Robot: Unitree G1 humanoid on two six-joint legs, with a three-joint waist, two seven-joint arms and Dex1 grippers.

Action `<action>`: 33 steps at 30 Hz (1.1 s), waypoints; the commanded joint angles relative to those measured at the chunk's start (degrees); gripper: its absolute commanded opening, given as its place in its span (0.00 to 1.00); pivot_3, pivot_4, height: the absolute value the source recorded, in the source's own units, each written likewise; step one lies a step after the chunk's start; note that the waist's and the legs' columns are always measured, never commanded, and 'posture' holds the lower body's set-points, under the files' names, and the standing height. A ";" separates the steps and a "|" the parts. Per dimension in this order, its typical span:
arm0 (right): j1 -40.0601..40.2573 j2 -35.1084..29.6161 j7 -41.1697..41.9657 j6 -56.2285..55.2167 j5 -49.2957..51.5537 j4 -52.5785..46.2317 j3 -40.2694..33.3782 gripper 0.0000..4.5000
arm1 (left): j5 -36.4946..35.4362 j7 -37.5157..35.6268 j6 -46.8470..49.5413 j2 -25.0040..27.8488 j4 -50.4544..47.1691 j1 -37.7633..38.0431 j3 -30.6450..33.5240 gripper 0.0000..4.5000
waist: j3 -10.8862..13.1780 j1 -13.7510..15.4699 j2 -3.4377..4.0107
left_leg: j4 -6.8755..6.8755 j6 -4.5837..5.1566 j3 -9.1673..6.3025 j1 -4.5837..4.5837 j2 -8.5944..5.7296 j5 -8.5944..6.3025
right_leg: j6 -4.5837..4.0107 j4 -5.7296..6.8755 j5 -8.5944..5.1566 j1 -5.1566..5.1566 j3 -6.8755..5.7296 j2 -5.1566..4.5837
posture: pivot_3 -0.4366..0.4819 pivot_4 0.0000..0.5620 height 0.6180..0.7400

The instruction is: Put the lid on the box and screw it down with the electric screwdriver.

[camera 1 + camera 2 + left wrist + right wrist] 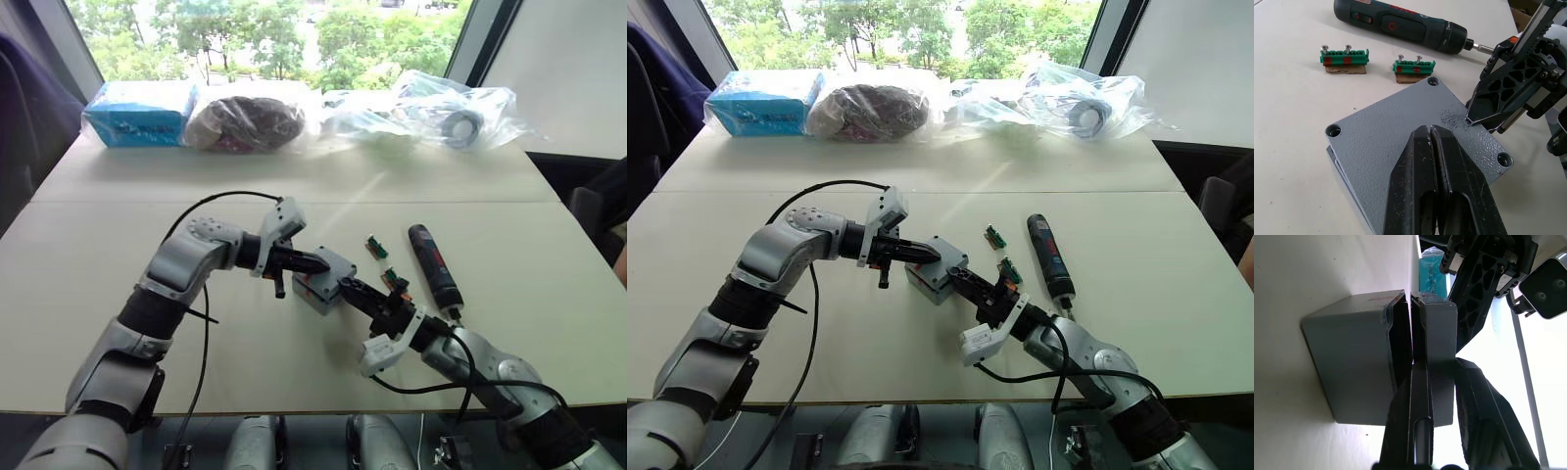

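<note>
both grippers meet at the box, frame centre | lid not yet seated, slightly askew | left gripper closed, fingers pressing lid flat | right gripper narrow, fingers gripping lid edge, we judge to align it | electric screwdriver lies untouched, right of centre

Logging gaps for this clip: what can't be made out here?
- Box interior: covered by the lid, left wrist view.
- Lid's fourth corner hole: behind the left tool.
- Electric screwdriver bit tip: behind the right tool.
</note>
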 commanded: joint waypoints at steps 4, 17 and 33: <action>-0.30 1.14 -2.97 0.92 -0.84 -2.79 -2.14 0.03 | -2.04 0.88 1.61 -1.23 -0.12 -2.34 3.62 0.01 | 0.00 -0.01 0.00 | 0.01 0.00 0.00 -0.01 0.00 0.00 | 0.00 0.00 0.00 -0.01 0.00 0.00 | 0.48 0.27 1.00; -0.48 1.82 -1.80 -0.18 -1.01 -0.81 -0.41 0.03 | -1.26 0.65 1.00 -0.26 -0.71 -1.01 2.67 0.01 | 0.00 -0.05 0.00 | 0.01 0.00 0.00 -0.01 0.00 0.00 | 0.01 0.01 0.00 -0.02 0.00 0.00 | 0.48 0.27 1.00; -0.27 1.35 0.99 -0.61 0.52 2.20 0.45 0.03 | 3.90 -0.21 -3.29 0.72 -0.52 1.14 -1.85 0.01 | -0.02 -0.01 0.00 | 0.01 0.00 0.00 0.02 0.00 0.00 | 0.00 0.02 0.00 0.02 0.00 0.00 | 0.48 0.27 1.00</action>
